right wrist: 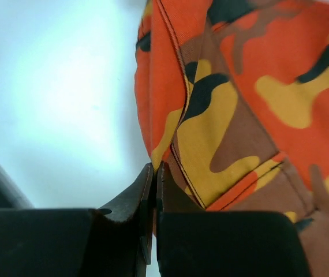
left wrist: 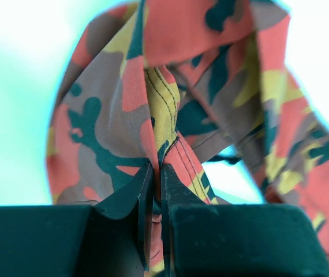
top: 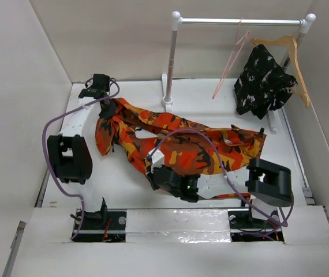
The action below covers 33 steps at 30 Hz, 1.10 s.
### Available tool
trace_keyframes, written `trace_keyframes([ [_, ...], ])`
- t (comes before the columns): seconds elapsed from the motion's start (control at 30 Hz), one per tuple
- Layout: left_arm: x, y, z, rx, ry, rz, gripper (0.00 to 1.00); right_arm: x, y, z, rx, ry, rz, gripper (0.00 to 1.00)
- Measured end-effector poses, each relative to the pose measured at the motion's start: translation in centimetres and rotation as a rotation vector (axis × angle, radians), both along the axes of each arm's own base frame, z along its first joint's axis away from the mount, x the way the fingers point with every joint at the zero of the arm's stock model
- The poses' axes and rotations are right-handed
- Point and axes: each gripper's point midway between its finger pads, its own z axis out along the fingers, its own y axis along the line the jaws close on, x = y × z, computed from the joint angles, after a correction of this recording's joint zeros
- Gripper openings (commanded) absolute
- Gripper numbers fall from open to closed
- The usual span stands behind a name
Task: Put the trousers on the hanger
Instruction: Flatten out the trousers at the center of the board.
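Robotics laboratory, enclosed test cell. A white table [top: 118, 179] is boxed in on three sides by plain beige panels [top: 118, 34], forming a bare, evenly lit bay. Two white-and-black robot arms, the left arm [top: 69, 157] and the right arm [top: 268, 182], are bolted at the table's near edge, and purple cables [top: 50, 124] loop exposed above the surface. A small white garment rail [top: 239, 21] at the back carries a pink wire hanger [top: 231, 57], a wooden hanger [top: 294, 55] and a black-and-white garment [top: 262, 81]. Camouflage trousers [top: 199, 144] lie on the table between the arms.
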Motion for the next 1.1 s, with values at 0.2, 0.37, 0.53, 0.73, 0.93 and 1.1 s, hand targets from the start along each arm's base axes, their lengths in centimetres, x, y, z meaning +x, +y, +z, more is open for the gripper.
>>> trace_keyframes([
  [0.2,-1.6,-0.3,-2.1,-0.01,0.193,-0.11,0.1,-1.8,-2.5,2.0,0.068,-0.001,-0.02,0.0],
  [0.37,2.3,2.4,-1.4,0.027,0.058,-0.1,0.33,-5.4,-5.6,-2.9,-0.083,0.079,0.047,0.0],
  [0.53,1.8,4.9,-2.7,0.052,-0.009,-0.051,0.4,-6.8,-6.4,-4.9,-0.153,0.109,0.08,0.0],
  [0.73,-3.6,0.5,-3.3,0.03,-0.023,-0.165,0.41,-6.5,-6.0,-4.9,-0.139,0.121,0.08,0.0],
  [0.93,-4.2,-4.9,-2.4,0.036,-0.073,-0.303,0.41,-6.5,-5.5,-4.8,-0.123,0.128,0.087,0.0],
  [1.1,-3.2,-4.2,-4.9,0.064,-0.01,-0.276,0.41,-6.6,-5.3,-4.8,-0.115,0.136,0.094,0.0],
])
